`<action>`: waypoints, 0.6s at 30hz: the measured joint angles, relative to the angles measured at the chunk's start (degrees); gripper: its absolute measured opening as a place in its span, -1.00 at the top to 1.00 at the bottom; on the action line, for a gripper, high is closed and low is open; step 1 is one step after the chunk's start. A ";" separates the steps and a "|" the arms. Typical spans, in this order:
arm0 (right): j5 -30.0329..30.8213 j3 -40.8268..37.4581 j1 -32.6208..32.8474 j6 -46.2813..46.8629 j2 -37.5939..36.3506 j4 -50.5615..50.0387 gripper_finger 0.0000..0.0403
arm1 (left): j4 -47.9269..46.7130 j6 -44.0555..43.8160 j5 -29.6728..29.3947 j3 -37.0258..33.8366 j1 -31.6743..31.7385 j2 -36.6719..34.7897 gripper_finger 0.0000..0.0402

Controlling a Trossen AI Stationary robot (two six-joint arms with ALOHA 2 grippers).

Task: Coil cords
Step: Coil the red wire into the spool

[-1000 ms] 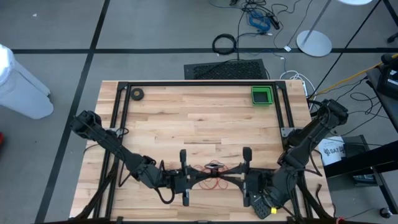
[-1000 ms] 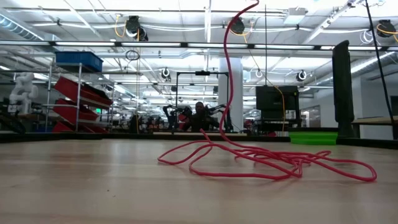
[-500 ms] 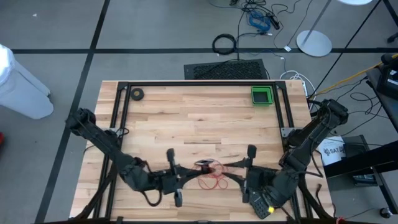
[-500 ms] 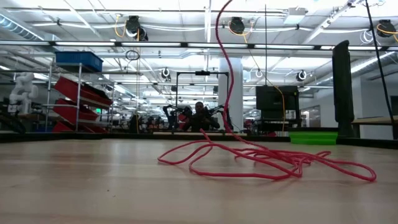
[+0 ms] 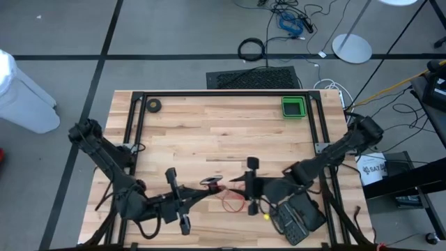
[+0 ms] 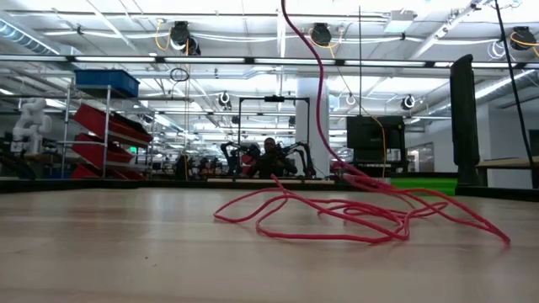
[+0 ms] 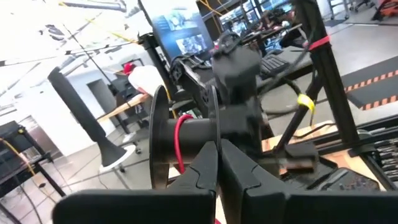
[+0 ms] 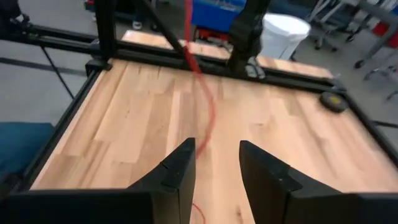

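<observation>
Wooden desk (image 5: 230, 132): red cord (image 6: 354, 215) mostly loose; left end effector (image 5: 209, 185) clenched on reel (image 7: 186, 146), right end effector (image 8: 214, 165) released.

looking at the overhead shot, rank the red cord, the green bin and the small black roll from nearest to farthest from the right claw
Measured from the right claw in the high view:
1. Red cord: loose loops on the table just beside the claw, toward the left arm.
2. Green bin: at the table's far edge, on the right arm's side.
3. Small black roll: far left corner, clearly the farthest.
</observation>
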 joint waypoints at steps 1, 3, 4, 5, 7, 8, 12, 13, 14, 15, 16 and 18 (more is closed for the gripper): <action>-1.22 0.00 -0.63 -0.01 0.84 0.67 0.45 | 0.01 0.23 -0.48 0.00 -0.28 -0.14 0.98; -3.83 -0.01 -1.79 0.00 2.29 1.89 0.45 | 0.00 0.34 -1.39 0.01 -0.89 -0.55 0.97; -5.13 -0.02 -2.29 0.00 2.90 2.60 0.45 | -0.04 0.36 -1.81 0.00 -1.22 -0.81 0.97; -6.33 -0.02 -2.74 0.00 3.47 3.17 0.45 | -0.04 0.50 -2.12 0.00 -1.53 -1.05 0.97; -8.28 -0.02 -3.31 0.00 4.28 4.27 0.45 | 0.29 1.49 -3.12 0.01 -2.17 -1.27 0.97; -8.75 -0.02 -3.53 0.00 4.65 5.33 0.45 | 0.31 1.88 -3.64 0.03 -2.43 -1.27 0.97; -10.10 -0.02 -3.95 -0.02 5.63 8.26 0.45 | 0.51 3.39 -5.25 0.03 -3.51 -1.23 0.97; -10.09 -0.02 -4.00 -0.02 5.83 8.72 0.45 | 0.84 3.76 -5.61 0.03 -3.65 -1.23 0.97; -10.10 -0.02 -4.02 -0.04 6.05 9.22 0.45 | 1.34 4.37 -5.92 0.03 -3.81 -1.23 0.97; -10.11 -0.02 -4.04 -0.22 6.19 9.36 0.45 | 1.59 4.51 -6.18 0.03 -3.91 -1.23 0.97; -10.11 -0.02 -4.09 -0.35 6.23 9.11 0.46 | 1.68 4.60 -6.42 0.03 -4.05 -1.23 0.97; -10.14 -0.04 -4.26 -0.26 6.23 8.93 0.48 | 1.79 4.65 -6.56 0.03 -4.08 -1.23 0.97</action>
